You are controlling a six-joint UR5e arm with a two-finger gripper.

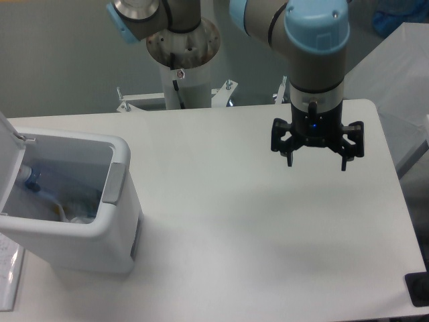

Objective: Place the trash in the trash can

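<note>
The white trash can (120,221) stands at the table's left with its lid swung open and a grey latch (112,182) on its front. Inside it lies the trash (57,198): a bluish crushed bottle and crumpled clear plastic, partly hidden by the bin's wall. My gripper (316,162) hangs over the right part of the table, far from the bin. It is open, fingers spread, with nothing between them.
The arm's base column (181,74) rises behind the table's far edge. A grey box-like surface (395,87) stands off the table to the right. A small black object (419,290) sits at the table's front right corner.
</note>
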